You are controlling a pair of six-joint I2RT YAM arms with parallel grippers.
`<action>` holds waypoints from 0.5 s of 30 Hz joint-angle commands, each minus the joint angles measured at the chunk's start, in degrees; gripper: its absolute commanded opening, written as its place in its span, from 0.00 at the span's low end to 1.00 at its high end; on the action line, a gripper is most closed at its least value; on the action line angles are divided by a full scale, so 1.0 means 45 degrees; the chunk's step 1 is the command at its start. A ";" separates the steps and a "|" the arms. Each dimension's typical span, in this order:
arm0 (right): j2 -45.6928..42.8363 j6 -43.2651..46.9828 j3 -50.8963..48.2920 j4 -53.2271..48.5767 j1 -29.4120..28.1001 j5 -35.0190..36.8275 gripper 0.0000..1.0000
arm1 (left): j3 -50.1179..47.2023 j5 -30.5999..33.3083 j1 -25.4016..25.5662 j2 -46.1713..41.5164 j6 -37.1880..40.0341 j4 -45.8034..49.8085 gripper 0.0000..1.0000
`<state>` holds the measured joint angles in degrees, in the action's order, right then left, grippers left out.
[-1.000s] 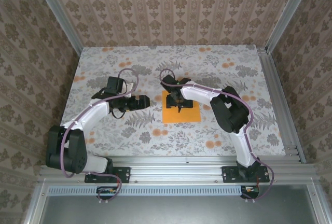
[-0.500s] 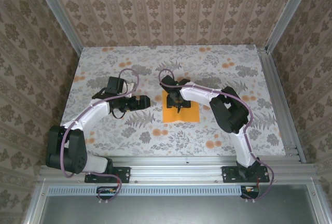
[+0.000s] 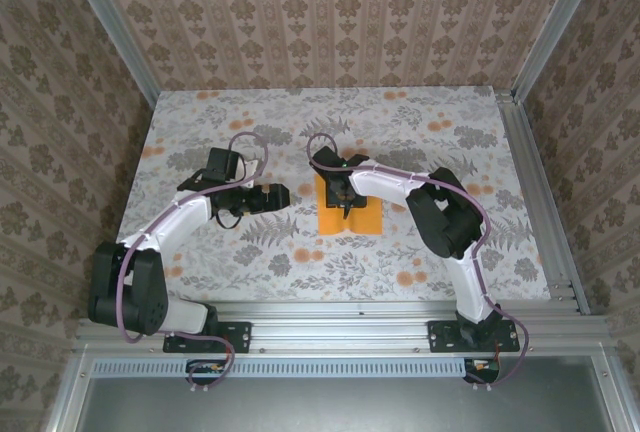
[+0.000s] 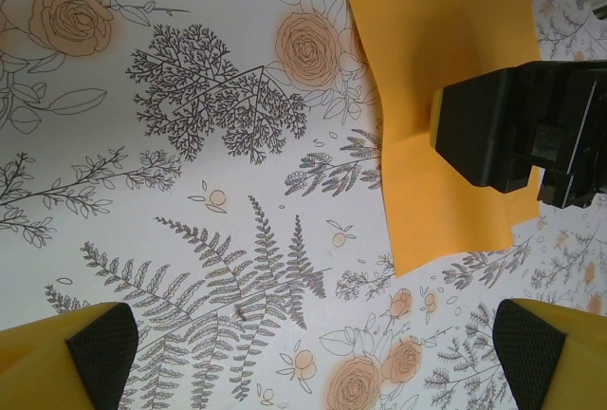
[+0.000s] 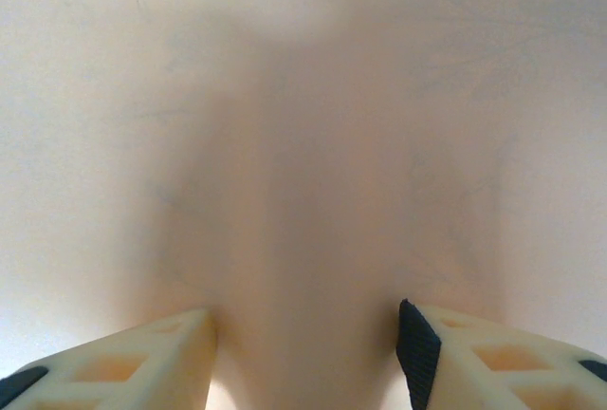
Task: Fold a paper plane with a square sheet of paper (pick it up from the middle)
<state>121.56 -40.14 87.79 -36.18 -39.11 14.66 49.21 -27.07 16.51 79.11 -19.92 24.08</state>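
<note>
Right tool [image 3: 345, 202] narrowed on sheet [image 3: 368, 218] middle, grip unclear; left tool [image 3: 277, 197] wide, idle beside. Step: pickup. Next: pinch ridge, lift.

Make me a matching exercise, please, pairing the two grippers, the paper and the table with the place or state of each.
Things:
1. left gripper
2. right gripper
3. paper
4. table

Place or state:
A. orange, slightly buckled
B. flower-printed
C. fingers down on the paper's middle
D. wide open, beside the paper

Pairs: 1-D, 2-C, 3-A, 4-B
</note>
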 commanded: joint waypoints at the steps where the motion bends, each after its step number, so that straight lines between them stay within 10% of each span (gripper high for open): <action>1: -0.0646 0.0224 -0.0367 -0.0261 -0.0009 0.0541 0.53 | 0.0018 -0.0176 0.0092 -0.0083 -0.0001 0.0074 1.00; 15: -0.1952 0.0575 -0.0457 -0.0053 -0.0231 0.0652 0.31 | 0.0088 -0.0108 0.0198 -0.0148 -0.0062 0.0137 1.00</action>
<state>115.18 -38.11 85.84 -36.14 -39.55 16.99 49.21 -27.07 17.17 79.11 -19.92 24.08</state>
